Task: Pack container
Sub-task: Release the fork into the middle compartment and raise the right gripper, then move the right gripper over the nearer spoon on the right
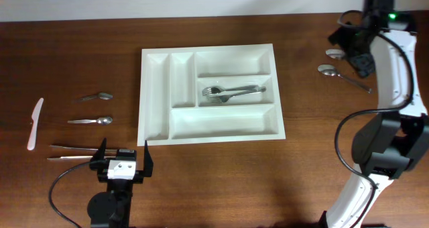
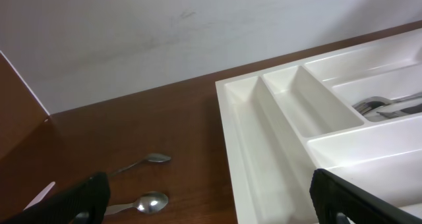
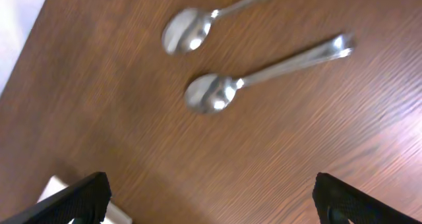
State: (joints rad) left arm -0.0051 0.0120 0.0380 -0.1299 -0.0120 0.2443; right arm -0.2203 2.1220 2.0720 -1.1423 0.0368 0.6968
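Right tool — fingertips cropped, spoons blurred

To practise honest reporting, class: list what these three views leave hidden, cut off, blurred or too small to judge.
Overhead: far spoon, handle hidden behind the right arm.
Overhead: thin metal sticks, right ends hidden by the left pincer; too thin to identify.
Left wrist: container cut off by the right edge; forks only partly seen, number unclear.
Right wrist: view blurred; upper spoon, handle cut off by the top edge.

a dark brown wooden table meets a plain white wall along its far edge.
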